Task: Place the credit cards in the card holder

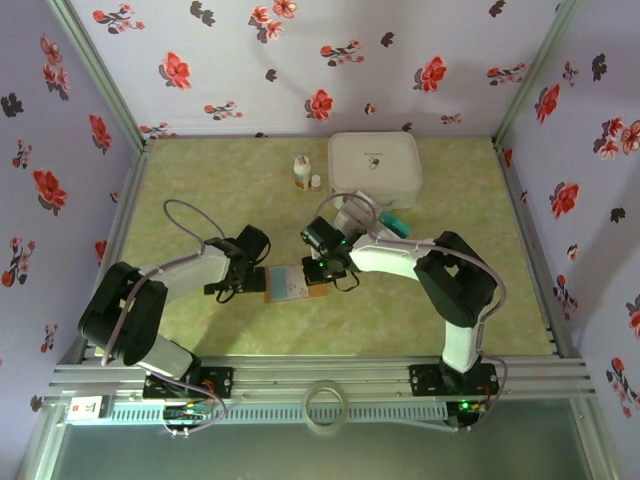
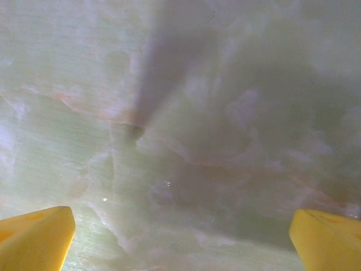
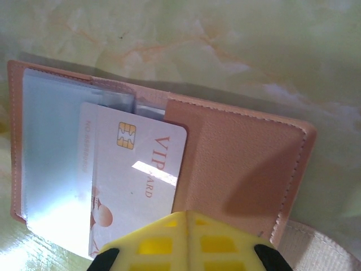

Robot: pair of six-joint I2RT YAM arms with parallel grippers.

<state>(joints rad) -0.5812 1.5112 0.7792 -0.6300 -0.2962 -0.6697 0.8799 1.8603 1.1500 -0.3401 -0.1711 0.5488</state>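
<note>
One open card holder (image 1: 293, 283) lies mid-counter (image 1: 200, 180) between two grippers. One white credit card (image 3: 141, 169) sits half inside its pocket. Teal cards (image 1: 394, 222) far right are partly hidden by the arm and cannot be counted. Right gripper (image 3: 188, 226): jaws pressed together at the card's near edge, which they hide. Left gripper (image 2: 180, 240): jaws spread above the counter.

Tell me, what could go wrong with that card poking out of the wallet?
1. The VIP card sits only partly in the clear pocket of the card holder; a push from the shut right jaws could bend or jam it.
2. The left jaws stand open over the table, off the card holder, so it might slide instead of taking the card.
</note>
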